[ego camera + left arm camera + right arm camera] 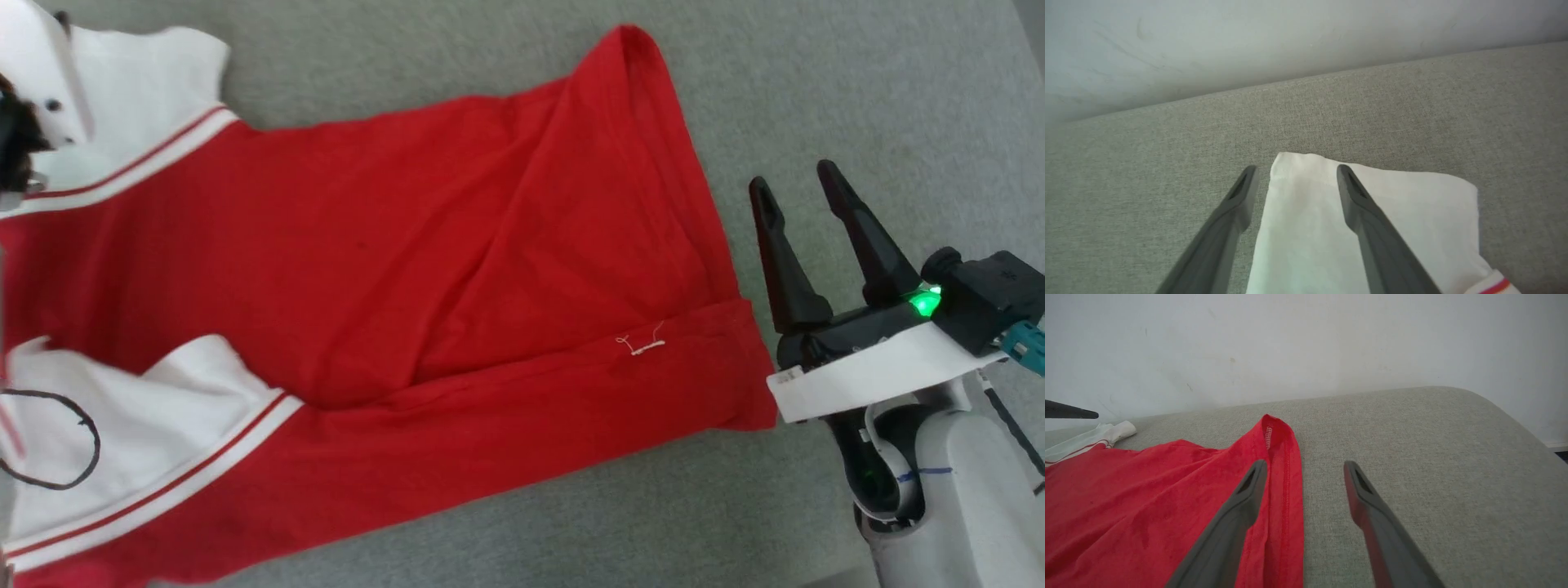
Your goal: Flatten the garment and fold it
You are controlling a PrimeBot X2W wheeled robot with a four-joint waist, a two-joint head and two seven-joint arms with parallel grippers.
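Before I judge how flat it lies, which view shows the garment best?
The head view: the garment lies spread, with red body, both white sleeves and creases visible. The left wrist view shows one white sleeve; the right wrist, its red hem.

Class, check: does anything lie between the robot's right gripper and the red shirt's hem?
Nothing visible does. The open right gripper with two long dark fingers hangs beside the hem of the red white-sleeved jersey shirt; just bare grey woven surface separates them.

No writing can be read anywhere; the small printed sticker (788,377) below the right gripper (792,174) is too blurred.
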